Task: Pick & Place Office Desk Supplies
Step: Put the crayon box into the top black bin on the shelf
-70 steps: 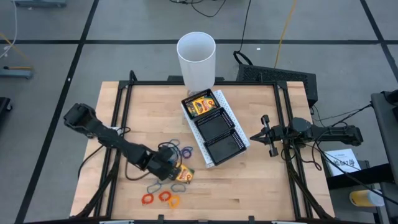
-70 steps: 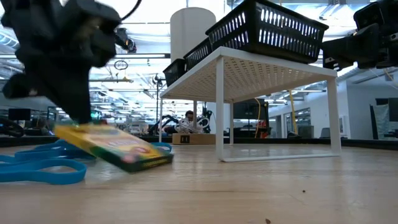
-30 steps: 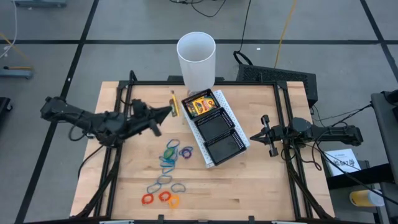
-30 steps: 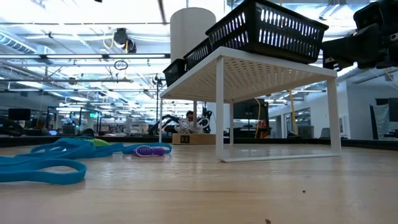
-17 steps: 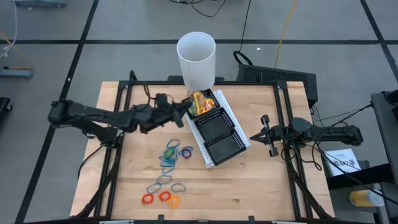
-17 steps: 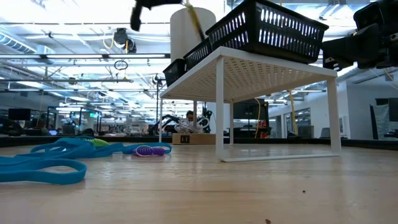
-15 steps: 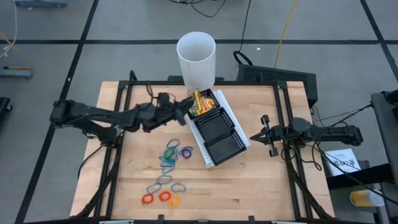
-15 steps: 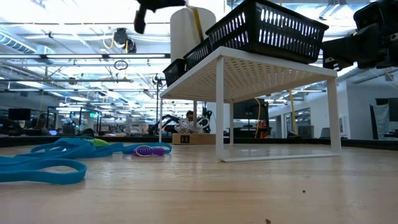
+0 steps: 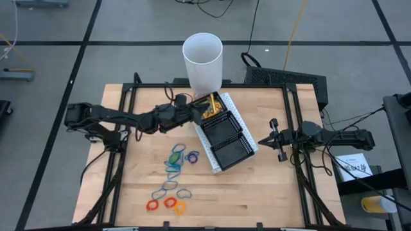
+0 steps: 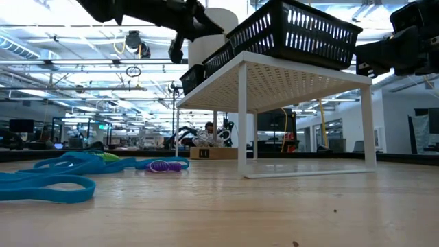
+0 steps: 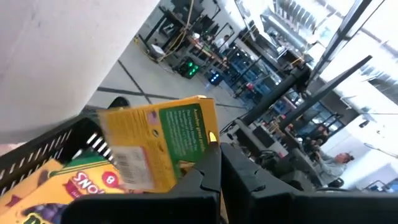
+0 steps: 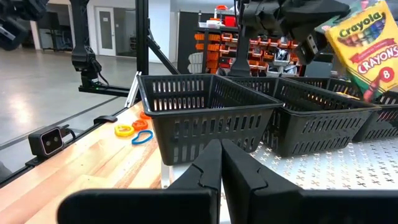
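Left tool (image 9: 200, 109) clamped on crayon box (image 9: 209, 102) above tray (image 9: 221, 131) end compartment, beside cup (image 9: 203, 61); right tool (image 9: 275, 139) closed, empty.

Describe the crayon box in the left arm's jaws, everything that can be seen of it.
The crayon box is a small cardboard carton, yellow with green panels, printed with "Crayola Crayons" and an 8. The left gripper is shut on it, holding it tilted in the air over the end compartment of the black mesh tray, the one nearest the white cup. Another crayon box already lies in that compartment beneath it. Whether the two touch cannot be told.
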Available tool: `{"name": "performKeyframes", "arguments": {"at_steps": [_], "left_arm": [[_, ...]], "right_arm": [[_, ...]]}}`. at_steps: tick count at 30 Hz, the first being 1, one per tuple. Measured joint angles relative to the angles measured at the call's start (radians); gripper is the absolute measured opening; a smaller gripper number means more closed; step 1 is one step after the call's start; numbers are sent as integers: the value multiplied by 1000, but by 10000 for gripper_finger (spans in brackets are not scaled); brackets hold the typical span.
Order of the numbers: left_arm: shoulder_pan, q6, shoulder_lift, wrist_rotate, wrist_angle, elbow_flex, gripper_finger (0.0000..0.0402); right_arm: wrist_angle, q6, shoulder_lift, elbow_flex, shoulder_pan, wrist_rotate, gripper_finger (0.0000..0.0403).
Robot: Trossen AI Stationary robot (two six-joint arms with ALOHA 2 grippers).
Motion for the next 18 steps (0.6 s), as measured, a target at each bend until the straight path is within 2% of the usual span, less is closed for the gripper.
{"name": "performKeyframes", "arguments": {"at_steps": [8,18], "left_arm": [[1,-38,19,10,-23,0,0],[-11,-95,19,-33,-154,0,1]], "right_arm": [[0,0,0,0,0,0,0],[0,0,0,0,0,0,0]]}}
